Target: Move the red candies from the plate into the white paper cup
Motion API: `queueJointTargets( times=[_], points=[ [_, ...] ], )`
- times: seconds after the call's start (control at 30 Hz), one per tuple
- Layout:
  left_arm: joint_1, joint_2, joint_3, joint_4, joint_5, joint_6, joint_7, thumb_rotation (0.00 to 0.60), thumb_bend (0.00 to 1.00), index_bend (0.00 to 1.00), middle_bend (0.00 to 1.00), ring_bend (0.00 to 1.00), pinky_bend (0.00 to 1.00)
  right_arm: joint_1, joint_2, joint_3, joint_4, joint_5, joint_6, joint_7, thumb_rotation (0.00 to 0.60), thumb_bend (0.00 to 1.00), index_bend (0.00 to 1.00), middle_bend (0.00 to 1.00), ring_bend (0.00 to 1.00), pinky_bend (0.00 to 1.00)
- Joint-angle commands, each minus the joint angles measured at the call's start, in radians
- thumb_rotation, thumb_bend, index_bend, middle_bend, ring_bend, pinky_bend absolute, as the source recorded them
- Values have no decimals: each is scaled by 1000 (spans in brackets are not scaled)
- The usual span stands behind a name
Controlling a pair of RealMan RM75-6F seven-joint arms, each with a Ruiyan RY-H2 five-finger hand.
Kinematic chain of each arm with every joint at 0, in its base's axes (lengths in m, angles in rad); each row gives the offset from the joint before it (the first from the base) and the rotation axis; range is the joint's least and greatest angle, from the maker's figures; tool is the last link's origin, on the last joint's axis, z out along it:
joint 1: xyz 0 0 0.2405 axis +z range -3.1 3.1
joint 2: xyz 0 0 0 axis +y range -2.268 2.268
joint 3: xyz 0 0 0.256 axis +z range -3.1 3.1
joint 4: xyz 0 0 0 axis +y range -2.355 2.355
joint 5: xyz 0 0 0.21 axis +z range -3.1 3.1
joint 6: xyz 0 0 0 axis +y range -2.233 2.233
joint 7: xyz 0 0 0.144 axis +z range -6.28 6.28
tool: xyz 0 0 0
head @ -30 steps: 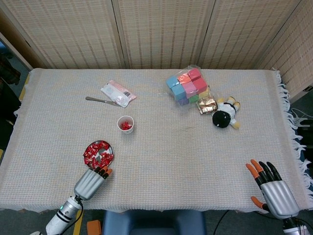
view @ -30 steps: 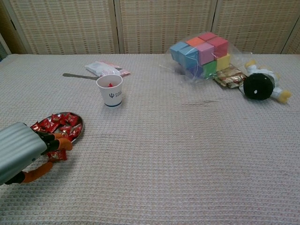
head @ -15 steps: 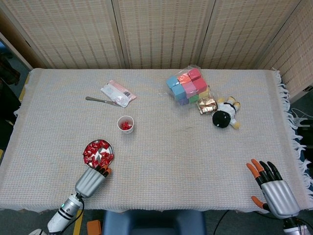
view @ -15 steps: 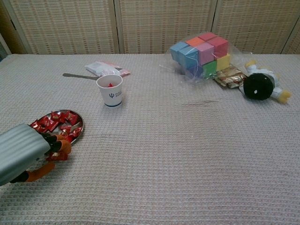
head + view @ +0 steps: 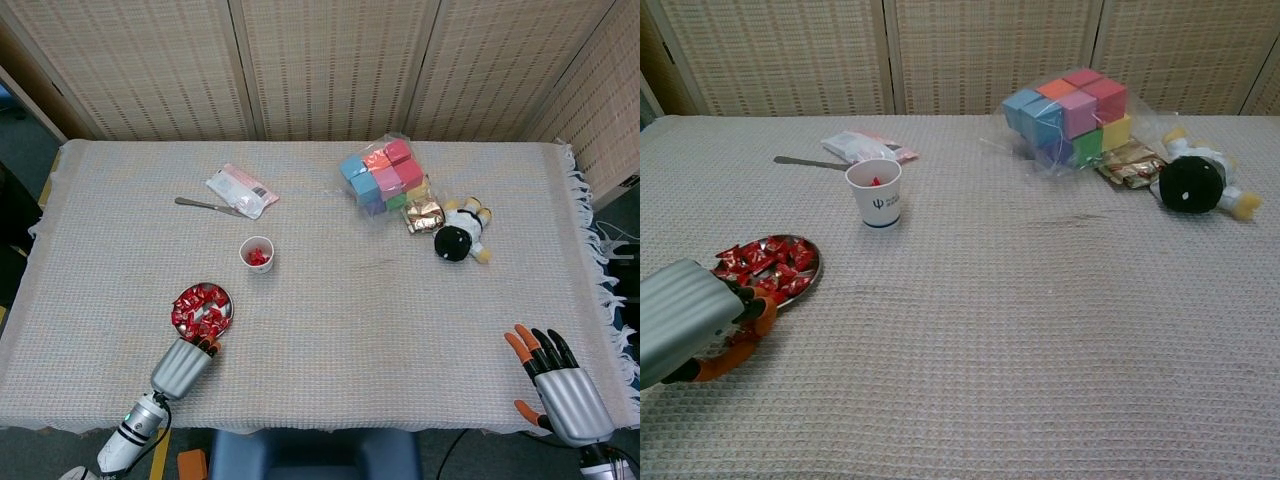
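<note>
Since a second ago: my left hand [image 5: 186, 364] has barely moved, still at the plate's near rim; my right hand [image 5: 560, 390] is unchanged.

Item, red candies [image 5: 201, 305]: the bulk remain heaped on the plate at the near left of the table [image 5: 330, 320].

Item, white paper cup [image 5: 257, 254]: upright, beyond the plate, a few red candies showing inside. Judged progress: begun, most of the transfer left.

Item, left hand: fingers curled in just beside the plate's near rim. The chest view shows red between the orange fingertips [image 5: 762, 306]; I judge that a candy is pinched there, but the casing hides the grip, so I cannot tell for certain.

Item, right hand: released, fingers spread, holding nothing, well apart at the near right corner.

Obscured: the cup's exact count, and the left palm.
</note>
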Motion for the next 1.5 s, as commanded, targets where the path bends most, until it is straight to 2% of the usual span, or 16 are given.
queueJointTargets(
  times=[0.03,0.2,0.3,0.43,0.63,0.73,1.03,1.2,1.33,1.43,1.5],
  points=[
    [0,17,-2,-25,13,30,1,600,455,533,588,642,1000,0,0,1,0,1,0,1,600,114,0,0,0,0],
    [-17,83,-25,-135,28,73,12,600,455,533,587,643,1000,2,1,5,0,9,-4,3,600,114,0,0,0,0],
    [-51,129,-70,-216,22,71,30,600,455,534,586,644,1000,4,0,7,0,14,-9,1,600,113,0,0,0,0],
    [-132,175,-159,-308,-39,-15,-36,600,455,536,585,651,1000,6,-4,9,-2,20,-15,-6,600,114,0,0,0,0],
    [-267,177,-288,-298,-134,-160,-89,600,454,536,576,658,1000,11,-9,21,-4,48,-28,-17,600,114,0,0,0,0],
    [-326,151,-323,-255,-169,-223,-101,600,452,531,575,658,1000,15,-11,30,-6,70,-37,-20,600,114,0,0,0,0],
    [-460,37,-355,-67,-243,-366,-124,600,450,524,559,658,1000,29,-16,54,-7,133,-66,-31,600,114,0,0,0,0],
    [-508,-15,-356,36,-255,-382,-152,600,450,524,559,658,1000,34,-17,64,-8,161,-75,-34,600,114,0,0,0,0],
    [-523,-32,-345,72,-256,-376,-166,600,450,520,558,658,1000,37,-17,66,-7,169,-80,-35,600,113,0,0,0,0],
    [-527,-35,-336,77,-270,-394,-156,600,451,467,511,656,1000,40,-16,66,-7,171,-83,-34,600,113,0,0,0,0],
    [-529,-34,-333,71,-281,-405,-143,600,453,386,427,647,995,40,-16,65,-8,169,-82,-33,600,113,0,0,0,0]
  ],
)
